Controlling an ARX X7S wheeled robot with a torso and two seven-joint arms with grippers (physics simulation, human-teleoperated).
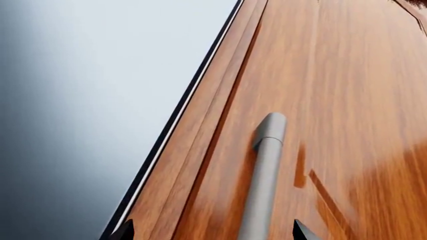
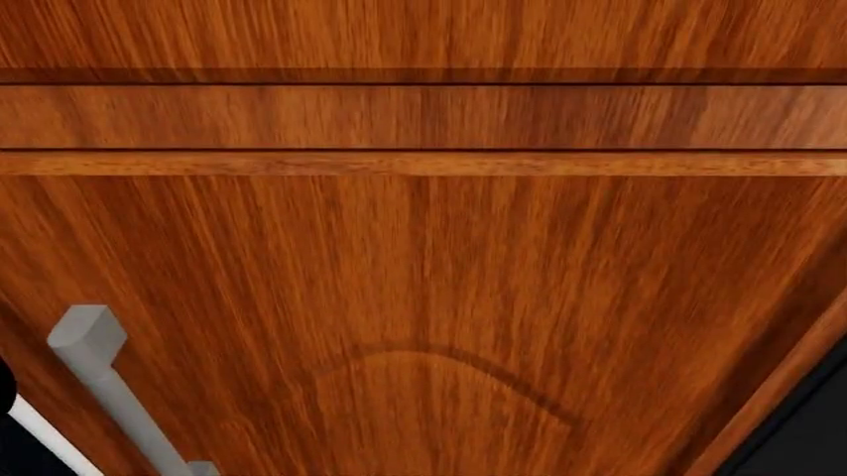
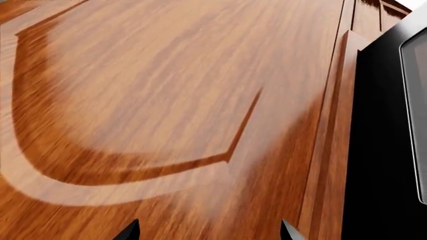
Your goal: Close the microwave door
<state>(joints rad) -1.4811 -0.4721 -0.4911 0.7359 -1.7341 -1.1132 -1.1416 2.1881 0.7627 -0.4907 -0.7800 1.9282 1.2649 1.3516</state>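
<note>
A black appliance front (image 3: 383, 150) with a pane of glass (image 3: 417, 120) fills one side of the right wrist view; it may be the microwave, and I cannot tell how its door stands. My right gripper (image 3: 209, 233) is open, and only its two dark fingertips (image 3: 130, 232) show, close to a wooden cabinet door (image 3: 167, 100). My left gripper (image 1: 212, 233) is open too. Its fingertips (image 1: 301, 232) stand wide apart on either side of a grey bar handle (image 1: 263, 185) on a wooden door (image 1: 347, 100). Neither gripper shows in the head view.
Wooden cabinet fronts (image 2: 423, 278) fill the head view at very close range, with the grey bar handle (image 2: 113, 392) at the lower left and a black edge (image 2: 810, 436) at the lower right. A pale grey surface (image 1: 73, 100) lies beyond the door's dark edge strip (image 1: 175, 122).
</note>
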